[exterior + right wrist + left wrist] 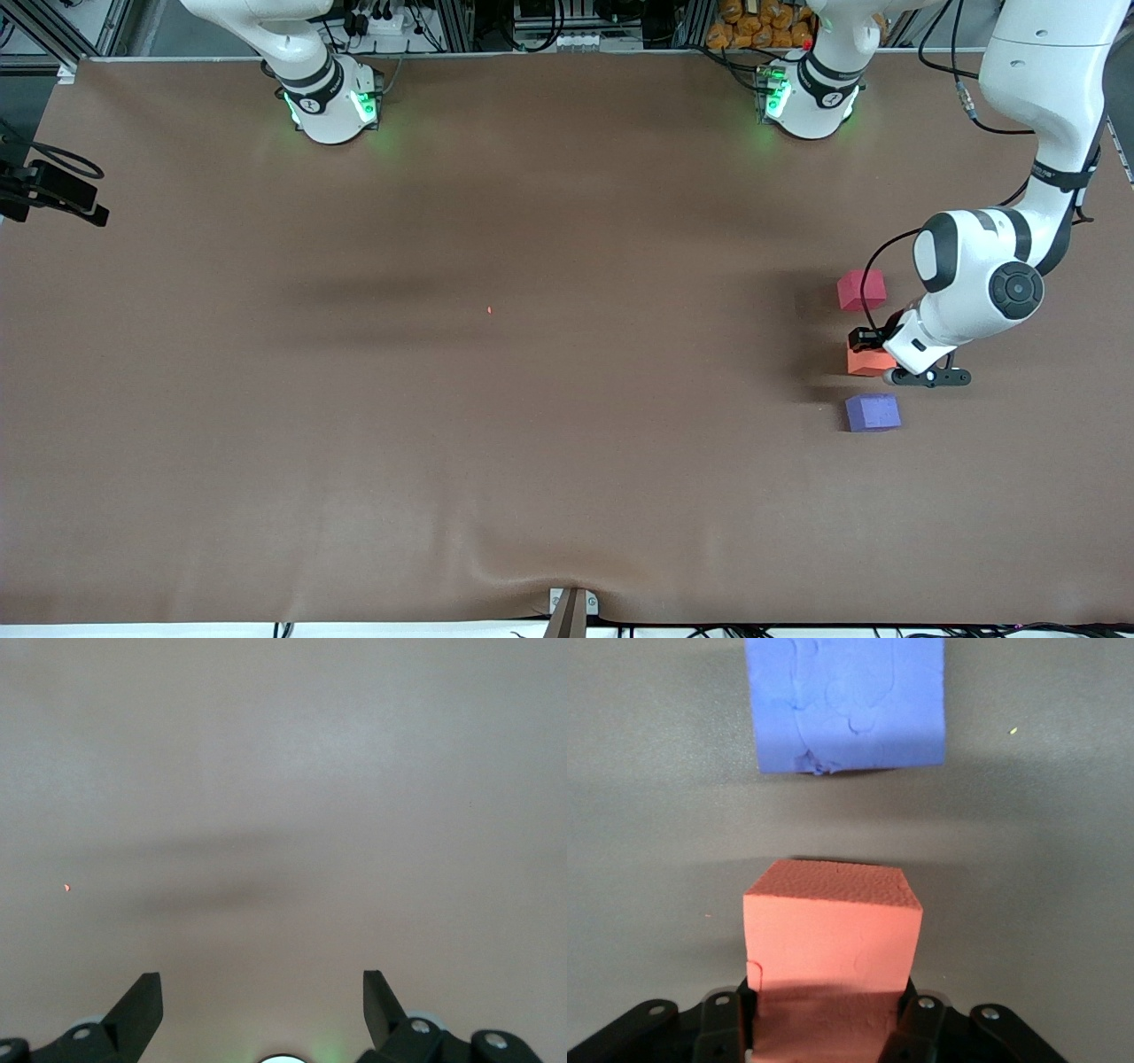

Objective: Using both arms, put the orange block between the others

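Observation:
My left gripper (869,352) (824,1028) is shut on the orange block (868,361) (833,930), low at the table toward the left arm's end. The block sits in the gap between the others. The red-pink cube (861,290) lies farther from the front camera and the purple-blue cube (873,413) (846,700) nearer, both apart from the block. I cannot tell whether the block rests on the table. My right gripper (261,992) is open with nothing between its fingers, over bare brown table; it is at the left edge of the front view, where that arm's base (332,102) also shows.
A tiny orange speck (489,309) (67,888) lies mid-table. My black right gripper (53,190) juts in at the right arm's end. A metal bracket (571,610) sits at the table's front edge. The left arm's wrist (983,275) hangs beside the cubes.

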Robot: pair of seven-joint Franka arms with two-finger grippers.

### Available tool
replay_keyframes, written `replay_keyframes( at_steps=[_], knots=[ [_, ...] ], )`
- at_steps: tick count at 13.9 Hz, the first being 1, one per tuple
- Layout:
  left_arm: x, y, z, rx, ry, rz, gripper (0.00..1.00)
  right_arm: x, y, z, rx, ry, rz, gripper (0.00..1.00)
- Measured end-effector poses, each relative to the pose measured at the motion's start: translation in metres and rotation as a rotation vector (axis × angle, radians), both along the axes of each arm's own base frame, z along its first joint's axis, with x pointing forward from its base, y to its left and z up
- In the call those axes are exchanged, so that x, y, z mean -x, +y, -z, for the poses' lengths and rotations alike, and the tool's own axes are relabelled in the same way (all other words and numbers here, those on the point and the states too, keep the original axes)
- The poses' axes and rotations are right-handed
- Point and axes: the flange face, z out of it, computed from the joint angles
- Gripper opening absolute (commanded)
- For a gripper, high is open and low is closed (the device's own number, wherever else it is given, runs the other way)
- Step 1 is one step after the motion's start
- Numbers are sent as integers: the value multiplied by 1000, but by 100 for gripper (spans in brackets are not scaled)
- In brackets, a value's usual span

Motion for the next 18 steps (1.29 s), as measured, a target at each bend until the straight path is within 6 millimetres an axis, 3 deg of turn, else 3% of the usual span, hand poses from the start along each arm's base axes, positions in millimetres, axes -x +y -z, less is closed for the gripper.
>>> replay_keyframes(
  at_steps=[3,5,6,7,13,16,18],
  knots=[
    [0,0,8,1,0,1,20,0,0,1,2,2,0,100],
    [1,0,11,2,1,1,28,0,1,1,2,0,-2,100],
    [0,0,11,2,1,0,41,-1,2,0,3,-3,-5,100],
    [0,0,11,1,1,0,97,-1,5,0,3,-5,-9,100],
    [-7,-4,4,-1,-21,-54,100,-3,7,-1,4,-19,-14,100],
    [-18,-10,-25,0,-59,-71,100,-3,8,-1,4,-18,-15,100],
    [-23,-10,-63,-4,-65,-71,100,-3,8,0,4,-17,-16,100]
  ],
)
